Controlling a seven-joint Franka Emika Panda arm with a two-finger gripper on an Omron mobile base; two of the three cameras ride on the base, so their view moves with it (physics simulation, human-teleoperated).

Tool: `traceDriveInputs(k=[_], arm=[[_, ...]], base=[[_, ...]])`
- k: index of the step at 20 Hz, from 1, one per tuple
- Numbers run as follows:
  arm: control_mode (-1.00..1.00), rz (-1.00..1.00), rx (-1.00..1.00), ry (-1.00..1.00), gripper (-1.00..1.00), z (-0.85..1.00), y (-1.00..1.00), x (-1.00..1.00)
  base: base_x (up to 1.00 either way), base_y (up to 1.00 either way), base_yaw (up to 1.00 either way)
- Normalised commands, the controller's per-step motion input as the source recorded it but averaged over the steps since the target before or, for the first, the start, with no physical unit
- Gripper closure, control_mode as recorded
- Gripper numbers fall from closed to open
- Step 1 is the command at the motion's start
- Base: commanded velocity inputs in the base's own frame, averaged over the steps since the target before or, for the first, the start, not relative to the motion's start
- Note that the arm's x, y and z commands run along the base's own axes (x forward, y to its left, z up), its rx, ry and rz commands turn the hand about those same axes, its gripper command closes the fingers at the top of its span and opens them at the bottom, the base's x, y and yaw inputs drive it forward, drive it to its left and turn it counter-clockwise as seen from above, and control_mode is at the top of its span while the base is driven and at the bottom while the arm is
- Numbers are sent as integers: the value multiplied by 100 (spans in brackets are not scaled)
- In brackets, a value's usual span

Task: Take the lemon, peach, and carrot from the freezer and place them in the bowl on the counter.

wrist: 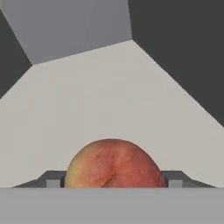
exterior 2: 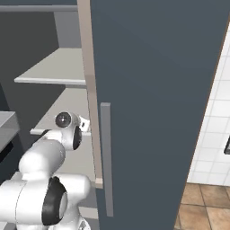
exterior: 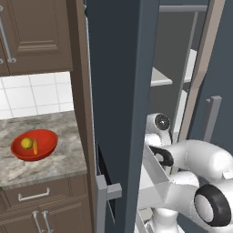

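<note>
Pinkish-red with an orange blush: the peach (wrist: 111,164), resting on a pale shelf (wrist: 109,100) inside the freezer (exterior: 118,91), lodged directly between the two dark fingertips (wrist: 53,180). Jaws spread wide, set against both flanks of the fruit at about its widest girth. Nothing else in the grip.

Handling, as a judgement:
- Treat as light, firm under the skin, easily bruised.
- Expect a rounded, slightly yielding surface with a shallow crease across the near face.
- Expect a tendency to roll or squirt out when pinched off-centre.
- Grip across the widest part, pads directly opposite one another, crease kept clear of the pads.
- Apply only enough squeeze to carry; avoid denting the flesh.
- Raise slightly off the shelf before drawing back, to prevent dragging or rolling along the smooth floor of the compartment.
- Keep clear of the upper shelves and the edge of the open door during withdrawal.

Destination: the red bowl (exterior: 45,135) on the tabletop (exterior: 63,159), to the left of the freezer, holding the lemon (exterior: 26,143) and the carrot (exterior: 35,146) close side by side.
- Release low over the free part of the bowl.
- Avoid dropping from height: likely bounce off the glossy wall, likely bruise.
- Count two of three items as delivered, peach outstanding.
</note>
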Motion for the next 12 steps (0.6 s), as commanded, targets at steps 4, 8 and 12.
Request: traceDriveInputs(k=[4, 8, 12], arm=[[-100, 39, 1, 19, 100, 40, 3, -38], [-100, 21, 0, 23, 100, 50, 16, -59], [-100, 7, -7, 11, 100, 37, 13, -84]], base=[[0, 0, 0], [0, 0, 0], [0, 0, 0]])
